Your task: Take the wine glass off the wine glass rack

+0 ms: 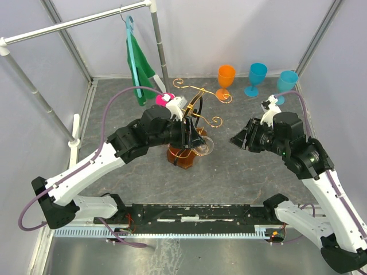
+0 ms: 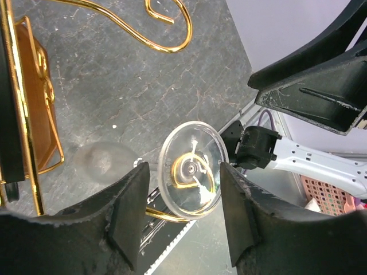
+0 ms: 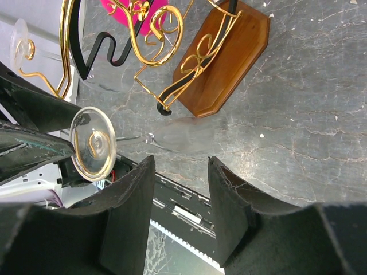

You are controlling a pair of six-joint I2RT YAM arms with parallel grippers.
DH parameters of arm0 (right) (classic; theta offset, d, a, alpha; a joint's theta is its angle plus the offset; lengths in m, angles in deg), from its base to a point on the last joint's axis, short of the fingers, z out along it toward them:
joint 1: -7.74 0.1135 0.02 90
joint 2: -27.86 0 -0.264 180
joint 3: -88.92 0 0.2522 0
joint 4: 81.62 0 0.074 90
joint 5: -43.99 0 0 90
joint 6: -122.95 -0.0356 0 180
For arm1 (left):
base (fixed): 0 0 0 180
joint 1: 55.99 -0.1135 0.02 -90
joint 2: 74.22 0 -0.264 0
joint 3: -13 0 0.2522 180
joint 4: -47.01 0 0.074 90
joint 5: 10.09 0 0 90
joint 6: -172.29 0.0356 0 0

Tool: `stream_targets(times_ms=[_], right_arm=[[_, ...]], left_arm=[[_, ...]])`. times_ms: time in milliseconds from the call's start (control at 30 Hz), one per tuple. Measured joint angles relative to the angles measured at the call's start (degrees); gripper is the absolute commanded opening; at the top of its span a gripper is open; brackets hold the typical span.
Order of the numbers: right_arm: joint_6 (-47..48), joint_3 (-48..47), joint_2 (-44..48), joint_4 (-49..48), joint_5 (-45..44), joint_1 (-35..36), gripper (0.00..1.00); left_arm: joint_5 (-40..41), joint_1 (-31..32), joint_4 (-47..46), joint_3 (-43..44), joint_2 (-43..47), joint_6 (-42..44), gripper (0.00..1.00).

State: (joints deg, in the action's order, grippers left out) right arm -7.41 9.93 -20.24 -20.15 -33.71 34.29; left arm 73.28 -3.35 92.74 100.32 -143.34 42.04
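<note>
The left gripper (image 1: 194,136) sat against the gold wine glass rack (image 1: 198,106) in the middle of the counter (image 1: 241,177), with a clear wine glass (image 1: 205,149) low on the rack's near side. The right gripper (image 1: 237,139) hung near the glass. An orange goblet (image 1: 226,76) and two blue goblets (image 1: 256,73) stood by the back wall.
</note>
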Motion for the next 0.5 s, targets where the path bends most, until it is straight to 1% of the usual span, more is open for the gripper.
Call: stream_targets(times_ms=[200,267,333,367,500], right_arm=[[0.48,0.0,0.52,0.15,-1.03,-0.02,0.5],[0.74,0.0,0.79,0.42,-1.29,-0.04,0.5],[0.85,0.0,1.03,0.66,-1.73,-0.04,0.5],[0.87,0.0,1.14,0.81,-1.97,-0.04,0.5],[1.14,0.0,1.27,0.92,-2.16,-0.04,0.5]], left_arm=[[-2.54,0.0,-0.59,-0.85,-0.39,-0.02,0.19],[-2.54,-0.09,-0.61,-1.05,-0.55,0.0,0.11],[-2.99,-0.09,-0.98,-1.11,-0.5,-0.04,0.04],[-3.04,0.0,-1.55,-1.09,-0.37,-0.02,0.03],[-3.58,0.0,-1.9,-1.16,0.15,-0.07,0.03]])
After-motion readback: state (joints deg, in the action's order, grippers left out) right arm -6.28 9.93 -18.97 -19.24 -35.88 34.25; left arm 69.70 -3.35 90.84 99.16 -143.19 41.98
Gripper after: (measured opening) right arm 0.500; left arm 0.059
